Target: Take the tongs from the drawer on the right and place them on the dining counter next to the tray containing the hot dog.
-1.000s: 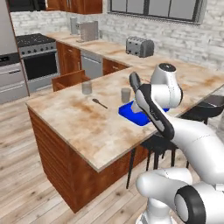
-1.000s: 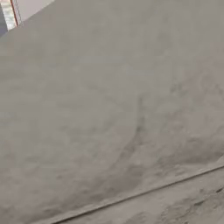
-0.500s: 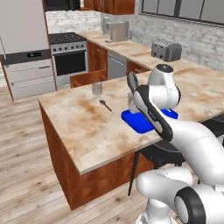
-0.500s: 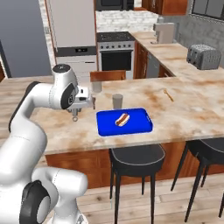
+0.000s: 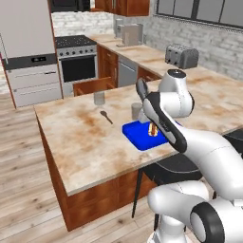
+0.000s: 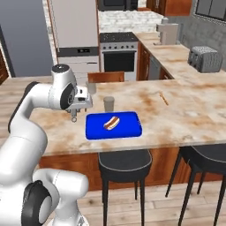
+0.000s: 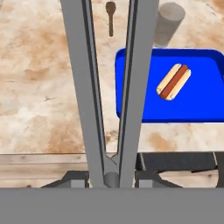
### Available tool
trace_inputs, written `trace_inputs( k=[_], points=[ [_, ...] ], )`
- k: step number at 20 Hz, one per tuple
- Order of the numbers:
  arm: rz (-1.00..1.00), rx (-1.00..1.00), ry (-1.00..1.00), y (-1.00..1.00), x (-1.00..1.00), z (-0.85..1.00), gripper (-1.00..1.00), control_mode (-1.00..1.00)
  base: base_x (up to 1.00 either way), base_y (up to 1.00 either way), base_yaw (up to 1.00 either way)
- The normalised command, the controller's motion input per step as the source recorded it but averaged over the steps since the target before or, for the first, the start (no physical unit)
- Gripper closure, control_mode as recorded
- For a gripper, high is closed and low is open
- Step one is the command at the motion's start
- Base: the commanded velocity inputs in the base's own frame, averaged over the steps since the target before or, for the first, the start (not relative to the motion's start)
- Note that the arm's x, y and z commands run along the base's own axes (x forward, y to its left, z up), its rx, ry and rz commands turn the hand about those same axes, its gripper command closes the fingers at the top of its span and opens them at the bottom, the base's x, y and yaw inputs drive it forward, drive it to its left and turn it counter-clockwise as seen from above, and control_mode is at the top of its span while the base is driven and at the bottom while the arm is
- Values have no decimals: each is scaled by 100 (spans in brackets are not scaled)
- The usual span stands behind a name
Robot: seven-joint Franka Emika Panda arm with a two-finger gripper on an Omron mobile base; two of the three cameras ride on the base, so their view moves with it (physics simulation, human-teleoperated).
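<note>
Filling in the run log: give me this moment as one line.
tool: shut on slim grey metal tongs | above beige marbled dining counter | beside bright blue rectangular tray holding hot dog

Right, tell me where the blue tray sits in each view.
Left base view: tray at centre, partly behind the arm.
Right base view: tray just below centre, on the counter.
Hand view: tray upper right, behind the tongs.
Shared landmark: the hot dog.
</note>
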Motion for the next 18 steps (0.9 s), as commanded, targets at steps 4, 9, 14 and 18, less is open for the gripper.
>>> trace_inputs(
  k=[4,9,14,18],
  points=[
    [0,0,0,0,0,0,100,100,40,0,21],
    [0,0,0,0,0,0,100,100,44,0,23],
    [0,0,0,0,0,0,100,100,29,0,18],
    [0,0,0,0,0,0,100,100,13,0,10]
  ],
)
